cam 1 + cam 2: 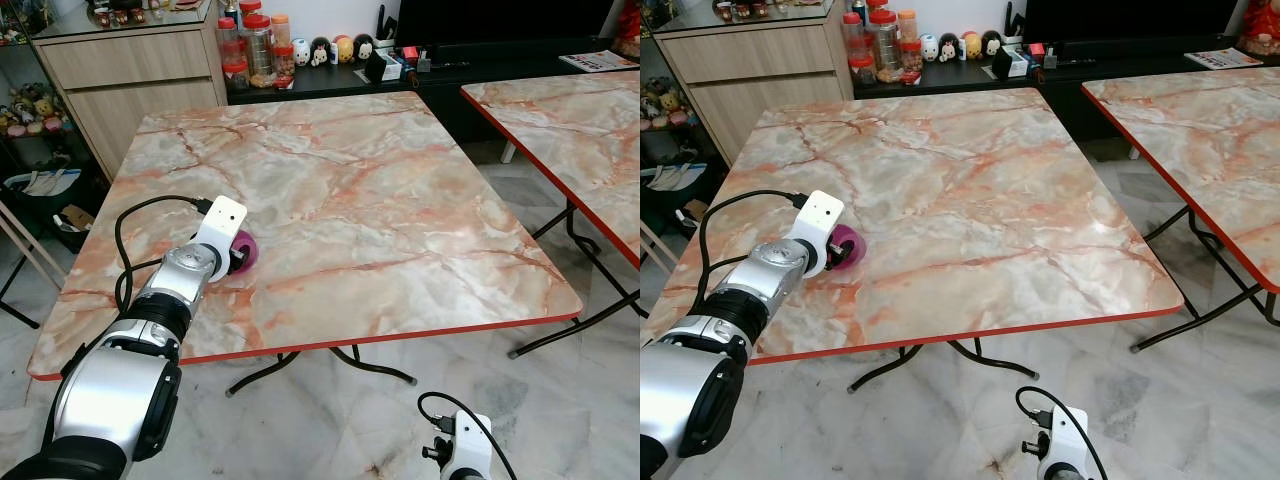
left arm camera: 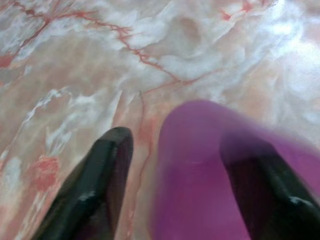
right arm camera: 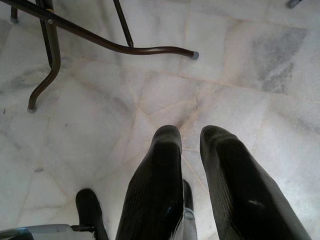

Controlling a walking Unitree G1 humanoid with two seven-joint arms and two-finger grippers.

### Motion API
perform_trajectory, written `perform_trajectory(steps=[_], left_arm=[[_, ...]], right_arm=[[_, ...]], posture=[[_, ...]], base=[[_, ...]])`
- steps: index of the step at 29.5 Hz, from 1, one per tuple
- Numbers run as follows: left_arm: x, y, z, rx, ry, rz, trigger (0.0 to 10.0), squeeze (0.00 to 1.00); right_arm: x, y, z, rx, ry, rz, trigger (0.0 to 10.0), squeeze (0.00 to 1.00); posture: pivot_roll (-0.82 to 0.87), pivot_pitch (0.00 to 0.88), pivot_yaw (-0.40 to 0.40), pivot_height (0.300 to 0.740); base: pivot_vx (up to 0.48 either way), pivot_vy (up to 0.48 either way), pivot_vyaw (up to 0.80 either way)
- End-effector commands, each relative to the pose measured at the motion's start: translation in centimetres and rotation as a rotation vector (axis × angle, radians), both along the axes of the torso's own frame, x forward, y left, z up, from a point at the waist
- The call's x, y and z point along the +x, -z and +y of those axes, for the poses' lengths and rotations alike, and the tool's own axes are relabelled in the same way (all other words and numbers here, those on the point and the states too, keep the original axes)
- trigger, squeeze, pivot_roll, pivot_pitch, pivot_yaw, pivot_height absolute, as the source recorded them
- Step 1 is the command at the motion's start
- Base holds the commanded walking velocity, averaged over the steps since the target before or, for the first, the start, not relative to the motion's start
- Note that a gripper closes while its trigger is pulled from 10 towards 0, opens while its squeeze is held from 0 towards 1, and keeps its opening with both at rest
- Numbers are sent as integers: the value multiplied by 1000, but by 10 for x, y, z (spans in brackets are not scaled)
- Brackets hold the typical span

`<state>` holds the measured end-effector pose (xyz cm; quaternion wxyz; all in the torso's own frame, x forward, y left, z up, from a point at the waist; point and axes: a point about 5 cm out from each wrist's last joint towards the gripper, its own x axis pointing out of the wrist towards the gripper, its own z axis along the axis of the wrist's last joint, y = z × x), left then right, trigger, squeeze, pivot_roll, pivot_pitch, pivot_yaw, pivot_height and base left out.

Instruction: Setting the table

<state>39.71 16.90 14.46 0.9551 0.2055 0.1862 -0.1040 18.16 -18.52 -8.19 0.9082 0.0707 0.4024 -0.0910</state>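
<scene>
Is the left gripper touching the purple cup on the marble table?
Touching. In the left wrist view, one finger lies against the purple cup, with the other finger beside it over the table.

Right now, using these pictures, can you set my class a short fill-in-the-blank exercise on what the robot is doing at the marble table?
1. The left hand reaches over the marble table with a ____ cup between its fingers.
2. The cup is near the table's ____ edge, as the robot sees it.
3. The right hand hangs over the ____.
4. The table's rim is coloured ____.

Missing words: purple; left; floor; red
</scene>
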Motion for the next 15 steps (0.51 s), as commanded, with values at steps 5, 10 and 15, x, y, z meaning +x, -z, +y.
perform_trajectory(steps=[5,10,15], left_arm=[[-3,5,4,13,-10,7,0,0],[-4,9,4,9,-11,12,0,0],[-6,13,4,18,-16,12,0,0]], right_arm=[[1,0,0,-2,-5,6,10000,0],[1,0,0,-4,-5,6,10000,0],[1,0,0,-7,-5,5,10000,0]], posture=[[-11,0,29,740],[-11,0,29,740],[-10,0,28,740]], base=[[0,0,0],[0,0,0],[0,0,0]])
